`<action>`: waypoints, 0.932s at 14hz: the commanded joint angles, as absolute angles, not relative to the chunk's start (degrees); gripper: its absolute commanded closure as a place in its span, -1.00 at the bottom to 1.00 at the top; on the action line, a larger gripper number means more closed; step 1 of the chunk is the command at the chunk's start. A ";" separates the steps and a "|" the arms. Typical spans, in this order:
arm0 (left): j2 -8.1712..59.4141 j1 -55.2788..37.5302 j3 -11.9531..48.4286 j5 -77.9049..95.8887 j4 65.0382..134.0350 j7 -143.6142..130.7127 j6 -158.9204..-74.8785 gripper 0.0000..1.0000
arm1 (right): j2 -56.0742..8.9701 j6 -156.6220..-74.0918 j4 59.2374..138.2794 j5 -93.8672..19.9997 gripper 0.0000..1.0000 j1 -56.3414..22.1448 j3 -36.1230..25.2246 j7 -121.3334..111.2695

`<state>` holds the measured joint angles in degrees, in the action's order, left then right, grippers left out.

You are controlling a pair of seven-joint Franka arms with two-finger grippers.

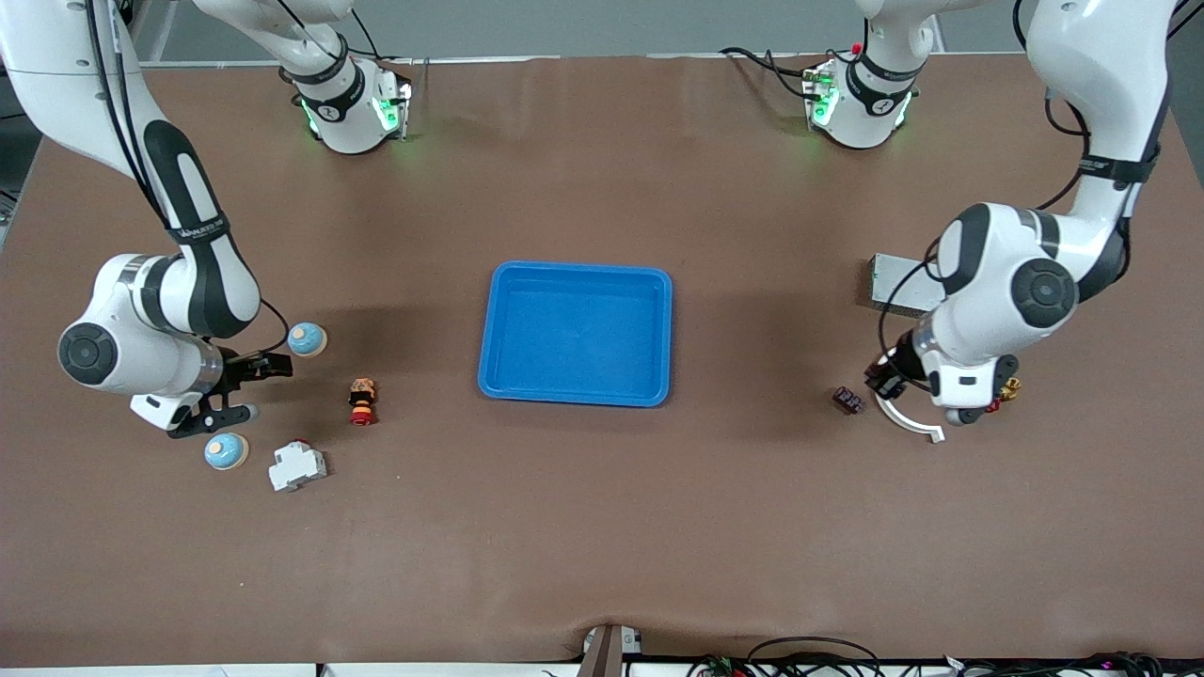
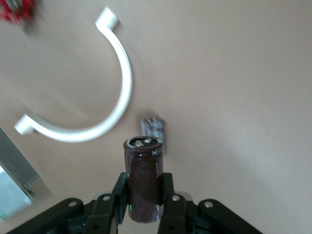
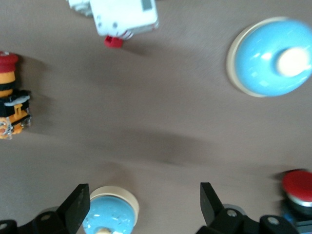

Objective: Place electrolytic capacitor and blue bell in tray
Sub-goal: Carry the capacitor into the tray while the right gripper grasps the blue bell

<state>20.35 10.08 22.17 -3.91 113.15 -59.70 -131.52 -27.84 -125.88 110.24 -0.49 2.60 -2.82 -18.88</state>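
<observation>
Your left hand [image 2: 142, 207] is shut tight on the electrolytic capacitor [image 2: 143, 178], up over the counter [image 1: 602, 527] near the left arm's end. Next, carry it over the blue tray [image 1: 576, 333] in the middle and let go. Your right hand [image 3: 141, 204] is wide open, low over a blue bell [image 3: 109, 212] near the right arm's end.

I count one blue tray [image 1: 575, 334], two blue bells [image 1: 307, 338] [image 1: 226, 452], one electrolytic capacitor [image 2: 143, 179] and one small dark component [image 1: 847, 401] on the table. There are two red-capped push buttons [image 1: 362, 401] [image 3: 298, 187], one white switch block [image 1: 297, 465], one white curved clip [image 1: 909, 420] and one grey metal box [image 1: 901, 284]. I also log one small red part [image 2: 15, 9] whose kind I cannot tell.
</observation>
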 commanded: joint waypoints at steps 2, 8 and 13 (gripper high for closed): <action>21.53 3.98 23.38 -4.92 109.96 -71.33 -130.69 1.00 | -22.42 -126.65 117.75 -2.19 -1.00 1.06 -2.81 -15.31; 30.66 -11.40 22.94 -5.10 100.65 -89.10 -131.22 1.00 | -19.69 -135.85 128.12 -2.29 -1.00 0.70 -2.90 -14.85; 34.97 -20.46 22.59 -7.81 98.53 -100.61 -131.31 1.00 | -20.13 -141.68 131.66 -2.29 -1.00 0.44 -2.90 -14.85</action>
<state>33.42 -18.26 23.08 -5.38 100.31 -96.83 -131.66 -22.32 -141.11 129.68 -1.60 0.82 -2.88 -15.40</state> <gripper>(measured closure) 0.683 0.000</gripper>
